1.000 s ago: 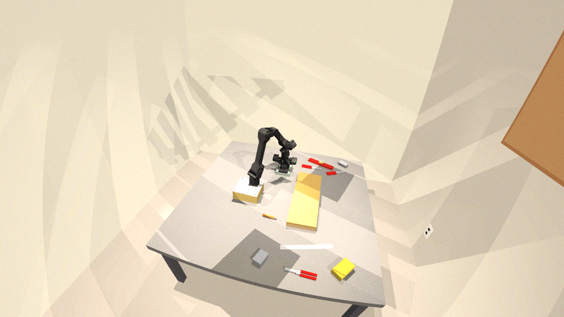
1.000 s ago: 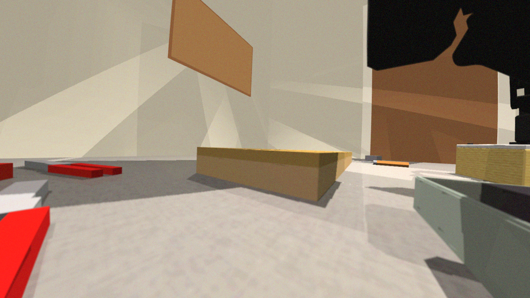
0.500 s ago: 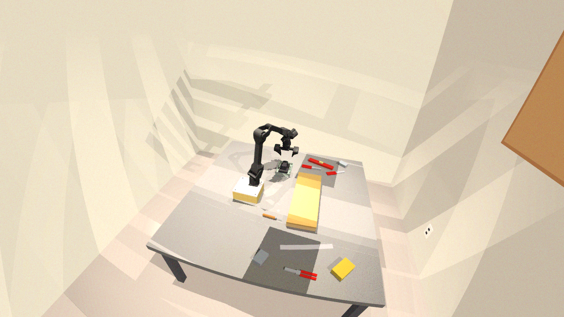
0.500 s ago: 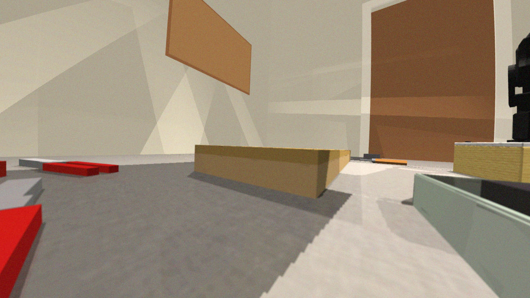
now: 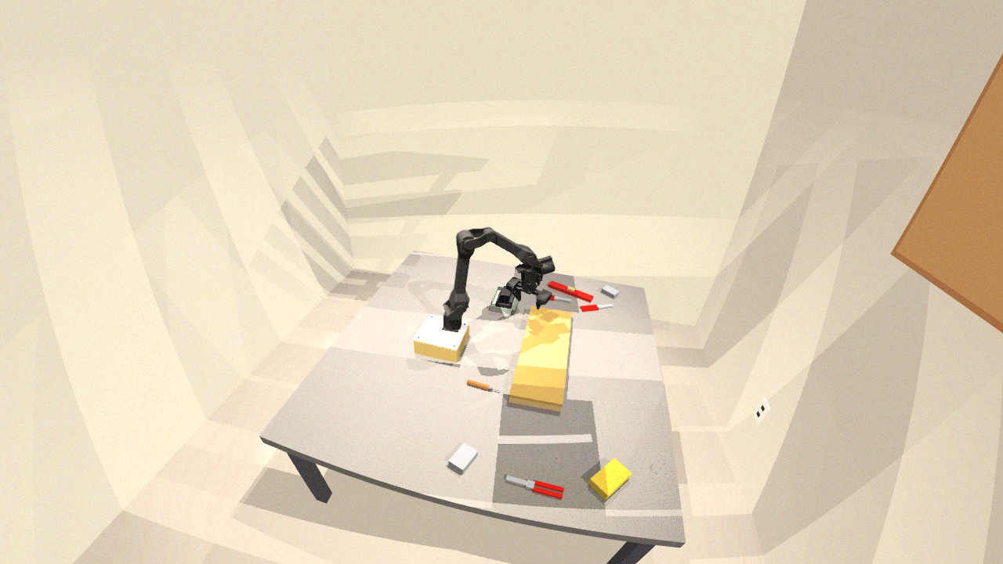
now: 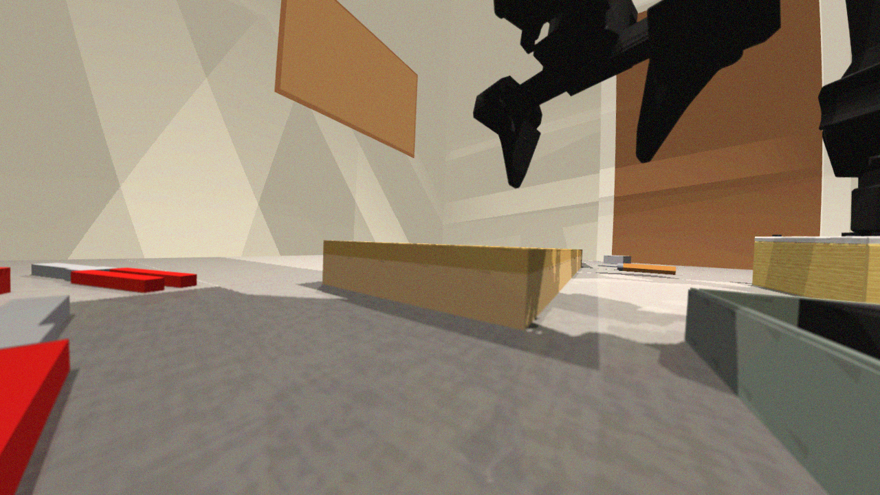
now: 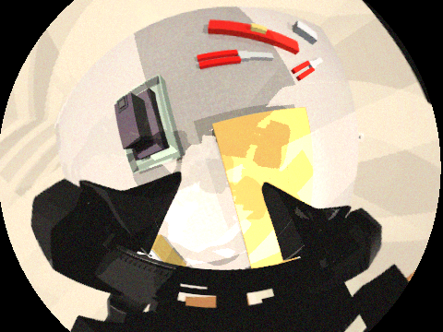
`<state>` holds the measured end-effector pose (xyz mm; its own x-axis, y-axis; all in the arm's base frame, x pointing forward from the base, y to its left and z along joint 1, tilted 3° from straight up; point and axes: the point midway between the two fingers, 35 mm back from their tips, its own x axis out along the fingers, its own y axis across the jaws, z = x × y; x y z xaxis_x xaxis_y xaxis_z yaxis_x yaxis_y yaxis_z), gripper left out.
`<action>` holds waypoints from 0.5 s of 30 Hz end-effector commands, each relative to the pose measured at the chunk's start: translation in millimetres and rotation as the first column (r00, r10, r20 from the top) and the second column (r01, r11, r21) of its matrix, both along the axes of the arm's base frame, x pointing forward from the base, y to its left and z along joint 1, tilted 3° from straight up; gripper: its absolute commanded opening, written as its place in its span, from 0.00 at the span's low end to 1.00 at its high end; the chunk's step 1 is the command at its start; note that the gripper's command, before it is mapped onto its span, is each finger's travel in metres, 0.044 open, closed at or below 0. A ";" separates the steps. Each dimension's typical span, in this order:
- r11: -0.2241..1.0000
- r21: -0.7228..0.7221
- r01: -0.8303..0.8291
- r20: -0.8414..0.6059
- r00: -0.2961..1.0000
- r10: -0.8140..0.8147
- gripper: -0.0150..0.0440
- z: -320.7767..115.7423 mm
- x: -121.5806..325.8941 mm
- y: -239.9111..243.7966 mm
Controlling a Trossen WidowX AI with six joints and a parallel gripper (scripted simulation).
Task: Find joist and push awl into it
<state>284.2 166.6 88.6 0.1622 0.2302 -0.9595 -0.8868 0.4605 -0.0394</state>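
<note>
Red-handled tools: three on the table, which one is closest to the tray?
The one between the tray and the long red level; the second lies beyond the level's far end, the third near the yellow block.

The dark purple, boxy stud finder (image 5: 505,297) (image 7: 138,122) sits inside the pale green, shallow-walled tray (image 5: 494,309) (image 6: 806,381) (image 7: 171,120). The orange-handled awl (image 5: 479,385) (image 6: 647,269) lies on its side near one end of the long, yellow, block-like floor panel (image 5: 543,357) (image 6: 424,273) (image 7: 263,161), its thin metal tip toward the panel.
</note>
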 end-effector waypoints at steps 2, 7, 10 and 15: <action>0.980 -0.046 0.193 -0.028 0.980 -0.195 1.00 -12.6 21.9 -79.2; 0.919 -0.090 0.384 -0.053 0.919 -0.390 1.00 -23.6 25.8 -159.2; 0.864 -0.115 0.490 -0.069 0.864 -0.499 1.00 -29.9 18.3 -205.8; 0.742 -0.153 0.652 -0.099 0.737 -0.668 1.00 -39.3 -9.6 -277.8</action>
